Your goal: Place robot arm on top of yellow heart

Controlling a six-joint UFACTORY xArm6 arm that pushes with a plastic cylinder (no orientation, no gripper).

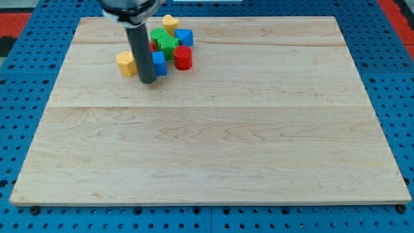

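My tip (147, 81) rests on the wooden board, just right of a yellow block (126, 63) near the view's top left; its shape is hard to make out. A second yellow block (170, 24) sits at the top of the cluster. The rod stands right in front of a blue block (158, 64), partly hiding it. To the right lie a green block (166, 43), a red cylinder (183, 57) and another blue block (184, 37). A bit of red shows behind the rod by the green block.
The wooden board (213, 129) lies on a blue pegboard table (19, 97). All the blocks are bunched near the board's top left part. A red area shows at the view's top corners.
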